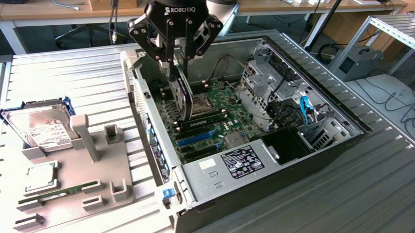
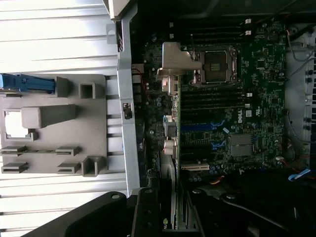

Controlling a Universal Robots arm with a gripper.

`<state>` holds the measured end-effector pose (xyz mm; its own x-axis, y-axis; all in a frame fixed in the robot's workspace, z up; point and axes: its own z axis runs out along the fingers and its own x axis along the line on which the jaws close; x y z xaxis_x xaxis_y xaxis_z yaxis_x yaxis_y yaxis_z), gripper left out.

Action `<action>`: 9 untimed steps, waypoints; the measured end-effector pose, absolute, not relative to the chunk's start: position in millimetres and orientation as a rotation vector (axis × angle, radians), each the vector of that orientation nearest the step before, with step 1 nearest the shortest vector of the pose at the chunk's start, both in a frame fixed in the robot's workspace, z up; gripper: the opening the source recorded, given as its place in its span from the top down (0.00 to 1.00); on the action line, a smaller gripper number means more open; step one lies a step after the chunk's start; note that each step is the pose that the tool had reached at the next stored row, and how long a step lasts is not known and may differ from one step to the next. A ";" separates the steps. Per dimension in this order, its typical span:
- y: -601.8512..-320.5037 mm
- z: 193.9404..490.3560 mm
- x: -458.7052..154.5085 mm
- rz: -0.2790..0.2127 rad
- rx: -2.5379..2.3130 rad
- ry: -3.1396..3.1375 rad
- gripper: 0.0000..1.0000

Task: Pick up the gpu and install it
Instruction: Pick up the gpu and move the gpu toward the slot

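One gpu [image 1: 184,97] clamped in pincer [image 1: 176,67], prob. just above mobo [image 1: 227,104].

Ribbed metal desk [image 1: 77,73] with two things on it

The desk is a pale surface of long parallel ribs. An open computer case [image 1: 272,189] lies on its side toward the exterior view's right, open face up. Just beside it, toward the exterior view's left, a flat grey parts holder [image 1: 97,179] rests on the ribs, with bare desk around both.
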<state>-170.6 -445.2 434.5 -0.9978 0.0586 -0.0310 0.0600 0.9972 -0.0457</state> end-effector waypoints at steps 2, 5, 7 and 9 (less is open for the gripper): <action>-445.1 434.4 -168.1 -0.073 0.092 3.110 0.74; -444.9 434.2 -164.2 -0.074 0.092 3.110 0.74; -444.7 433.8 -161.9 -0.074 0.092 3.110 0.74; -444.6 433.2 -159.4 -0.074 0.092 3.110 0.74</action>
